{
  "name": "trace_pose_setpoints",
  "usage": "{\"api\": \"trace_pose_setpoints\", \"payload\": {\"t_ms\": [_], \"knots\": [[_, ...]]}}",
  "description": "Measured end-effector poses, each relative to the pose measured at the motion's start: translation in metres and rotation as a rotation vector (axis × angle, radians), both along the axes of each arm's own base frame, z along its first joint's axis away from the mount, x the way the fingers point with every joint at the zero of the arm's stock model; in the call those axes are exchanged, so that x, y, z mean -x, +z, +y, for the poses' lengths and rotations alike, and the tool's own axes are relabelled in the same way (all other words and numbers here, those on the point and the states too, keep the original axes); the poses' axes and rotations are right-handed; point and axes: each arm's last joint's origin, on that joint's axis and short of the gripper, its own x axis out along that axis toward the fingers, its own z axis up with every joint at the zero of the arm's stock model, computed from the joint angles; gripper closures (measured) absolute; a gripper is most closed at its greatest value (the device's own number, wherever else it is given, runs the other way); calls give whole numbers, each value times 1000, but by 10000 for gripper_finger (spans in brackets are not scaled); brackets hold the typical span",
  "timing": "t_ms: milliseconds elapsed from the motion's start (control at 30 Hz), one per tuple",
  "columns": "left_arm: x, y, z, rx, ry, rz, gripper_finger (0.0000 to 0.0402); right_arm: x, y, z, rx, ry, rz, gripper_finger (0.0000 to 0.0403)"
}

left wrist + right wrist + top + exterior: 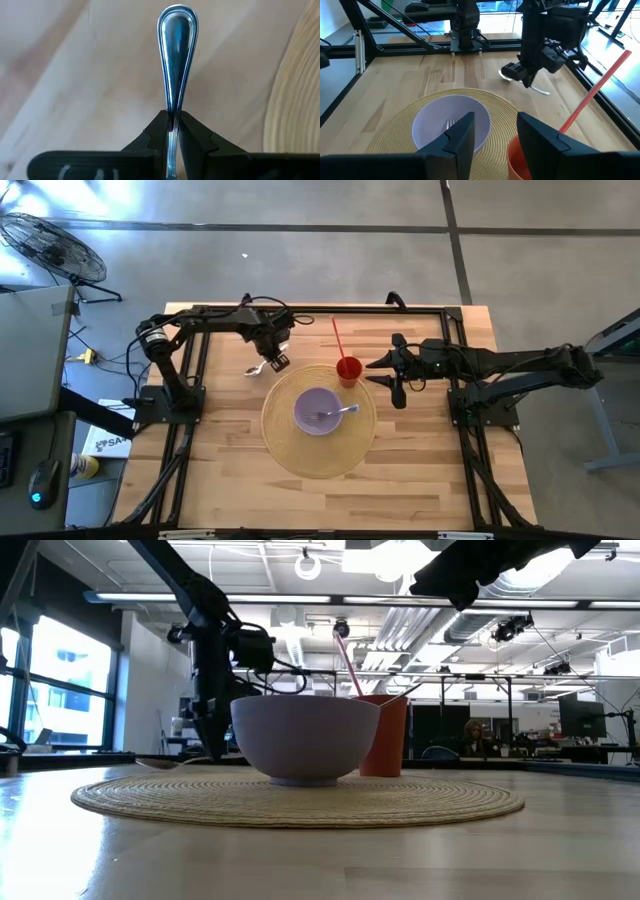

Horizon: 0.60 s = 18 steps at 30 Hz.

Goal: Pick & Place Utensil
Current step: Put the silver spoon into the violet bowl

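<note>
A silver spoon (258,367) lies level at the table's surface, left of the round woven mat (300,455). My left gripper (276,360) points down and is shut on the spoon; the right wrist view also shows this gripper (526,82) and the spoon (509,71). A lilac bowl (312,406) stands on the mat with a fork (338,414) leaning in it. My right gripper (385,378) is open, hovering just right of the red cup (348,370) and touching nothing. My left gripper pinches the spoon's handle (173,112) between its two fingers, which come from above and lie across it. The rounded handle end (176,35) sticks out past the fingertips. The spoon stays level, at or just above the wood; I cannot tell whether it is lifted clear.
The red cup holds a red straw (338,338) and stands at the mat's far right edge. Black frame rails (320,311) run along the table's far edge and sides. Bare wood lies near the table's front (330,500).
</note>
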Motion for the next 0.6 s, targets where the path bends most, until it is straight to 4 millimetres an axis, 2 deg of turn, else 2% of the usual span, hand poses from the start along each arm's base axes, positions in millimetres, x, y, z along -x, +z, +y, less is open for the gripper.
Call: {"api": "trace_pose_setpoints", "payload": {"t_ms": [167,333,600], "knots": [[1,-15,-1,-33,-28,-82,366,0,0,0,0,0,0,263],[5,-24,-4,-43,-38,-99,339,0,0,0,1,0,0,263],[9,-15,-8,-24,-102,-130,277,0,0,0,0,0,0,263]]}}
